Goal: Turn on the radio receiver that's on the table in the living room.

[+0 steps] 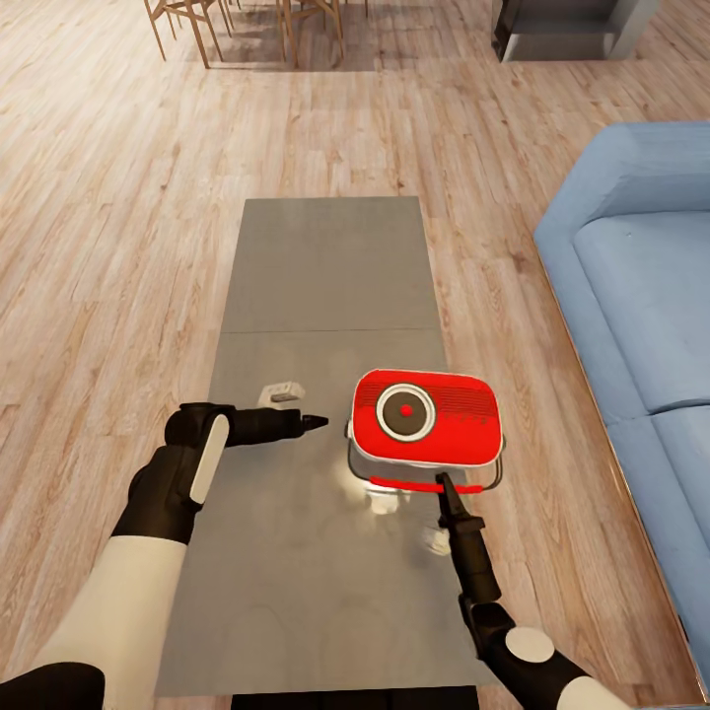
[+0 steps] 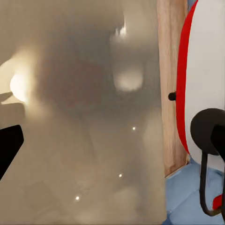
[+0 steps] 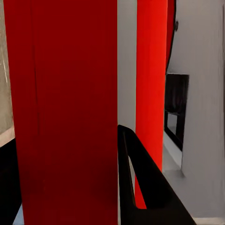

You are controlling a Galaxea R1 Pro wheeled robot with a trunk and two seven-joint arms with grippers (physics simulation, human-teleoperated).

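Observation:
The red radio receiver is held up above the grey table with its round dial facing up and its wire handle toward me. My right gripper points at its near edge, fingers closed around the handle. In the right wrist view the red and white body is very close behind a black finger. My left gripper is open and points at the radio's left side, a short gap away. The left wrist view has the radio above the table's edge.
A small white object lies on the table just behind my left gripper. A light blue sofa runs along the right. Wooden chairs and a dark cabinet stand far off on the plank floor.

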